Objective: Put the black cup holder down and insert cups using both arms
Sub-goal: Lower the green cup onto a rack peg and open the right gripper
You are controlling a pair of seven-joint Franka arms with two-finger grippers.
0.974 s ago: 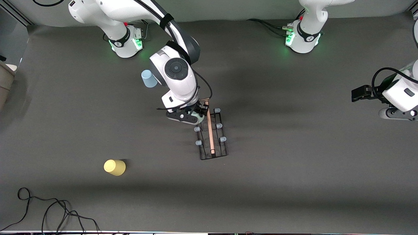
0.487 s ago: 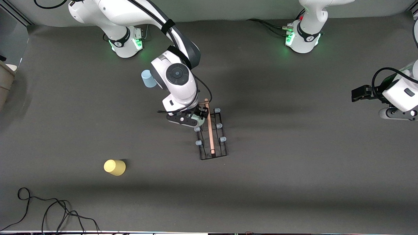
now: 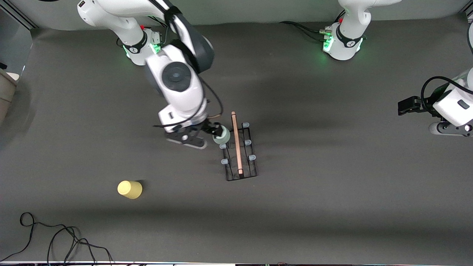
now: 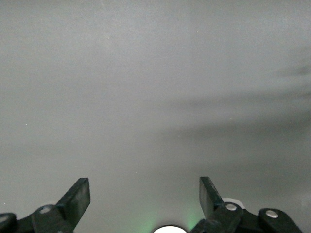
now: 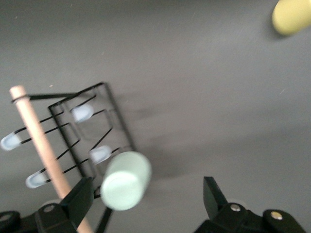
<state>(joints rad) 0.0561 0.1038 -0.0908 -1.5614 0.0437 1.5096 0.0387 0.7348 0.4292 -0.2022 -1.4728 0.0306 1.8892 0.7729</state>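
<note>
The black cup holder point(image 3: 242, 164) stands on the table with its wooden handle point(image 3: 236, 142) on top, and shows in the right wrist view point(image 5: 109, 121) too. The sage green cup point(image 3: 221, 137) sits bottom-out on a peg on the side toward the right arm's end. It also shows in the right wrist view point(image 5: 125, 180). My right gripper point(image 3: 207, 130) is open beside the cup, which lies close to one finger point(image 5: 80, 196) and is not clamped. The yellow cup point(image 3: 129, 189) lies apart, nearer the front camera. The blue cup is hidden under the right arm. My left gripper point(image 3: 404, 106) is open and waits.
Several blue-capped pegs point(image 3: 252, 157) stand bare on the holder. A black cable point(image 3: 55, 240) lies on the table near the front edge at the right arm's end. The left wrist view shows only bare grey surface point(image 4: 155, 97).
My right gripper has opened and drawn back from the holder toward the right arm's end. The green cup stays on the peg. The arm now covers the blue cup. The left arm has not moved.
</note>
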